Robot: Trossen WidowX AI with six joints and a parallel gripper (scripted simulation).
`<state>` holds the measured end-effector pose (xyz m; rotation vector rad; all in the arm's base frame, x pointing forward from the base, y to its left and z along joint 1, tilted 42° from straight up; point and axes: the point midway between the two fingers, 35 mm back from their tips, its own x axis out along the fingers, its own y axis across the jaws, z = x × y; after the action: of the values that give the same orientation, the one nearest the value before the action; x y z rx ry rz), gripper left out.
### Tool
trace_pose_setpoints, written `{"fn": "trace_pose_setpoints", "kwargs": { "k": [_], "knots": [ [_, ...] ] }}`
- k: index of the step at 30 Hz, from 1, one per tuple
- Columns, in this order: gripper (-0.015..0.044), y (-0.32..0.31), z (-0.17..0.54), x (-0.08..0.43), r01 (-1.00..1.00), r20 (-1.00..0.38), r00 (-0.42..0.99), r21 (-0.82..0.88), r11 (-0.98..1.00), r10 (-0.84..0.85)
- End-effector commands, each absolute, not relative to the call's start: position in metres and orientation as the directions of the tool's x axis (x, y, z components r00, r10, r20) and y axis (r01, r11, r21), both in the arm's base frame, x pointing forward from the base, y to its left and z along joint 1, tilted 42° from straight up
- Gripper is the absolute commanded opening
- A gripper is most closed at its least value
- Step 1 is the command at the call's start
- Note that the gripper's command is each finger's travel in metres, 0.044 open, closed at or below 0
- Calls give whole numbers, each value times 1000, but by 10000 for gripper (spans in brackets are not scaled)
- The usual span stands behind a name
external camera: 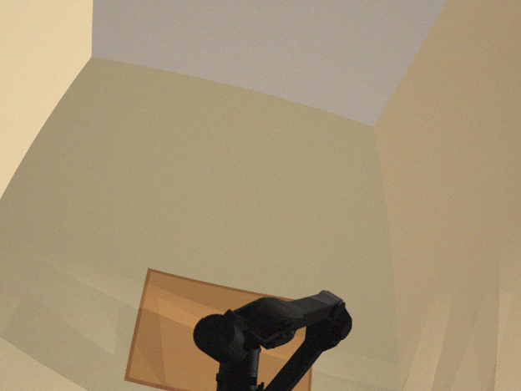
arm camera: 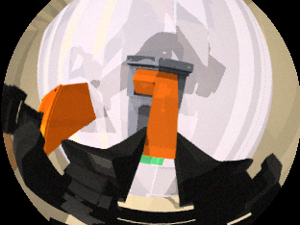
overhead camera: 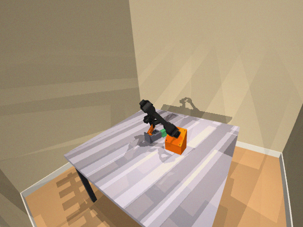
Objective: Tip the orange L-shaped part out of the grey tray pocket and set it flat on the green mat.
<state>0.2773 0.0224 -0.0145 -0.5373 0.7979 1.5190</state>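
Observation:
The orange L-shaped part (overhead camera: 150,130) (arm camera: 162,112) is tilted steeply in the top view. Its L-shaped end is low at the grey tray (overhead camera: 155,137) (arm camera: 176,65), by the tray's far wall in the wrist view, and its straight end is raised. My gripper (overhead camera: 153,125) (arm camera: 160,132) is shut on the raised straight end, one finger on each side. Whether the low end touches the pocket cannot be told. The green mat (overhead camera: 163,133) (arm camera: 152,160) lies beside the tray, partly hidden behind the part in the wrist view. The exterior view shows only the arm.
The arm's orange box-shaped base (overhead camera: 175,145) (arm camera: 72,111) stands close to the mat and tray, at the left in the wrist view. The striped table (overhead camera: 137,175) carries everything. The dark upper arm (overhead camera: 160,117) passes above the mat side in the top view.

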Motion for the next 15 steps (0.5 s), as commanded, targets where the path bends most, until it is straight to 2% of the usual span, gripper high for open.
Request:
{"fn": "trace_pose_setpoints", "kwargs": {
  "k": [1,15],
  "knots": [
    [0,16,-5,281,-988,-744,-104,151,16,660],
    [0,1,11,283,-988,-745,-104,152,16,659]
  ]
}}
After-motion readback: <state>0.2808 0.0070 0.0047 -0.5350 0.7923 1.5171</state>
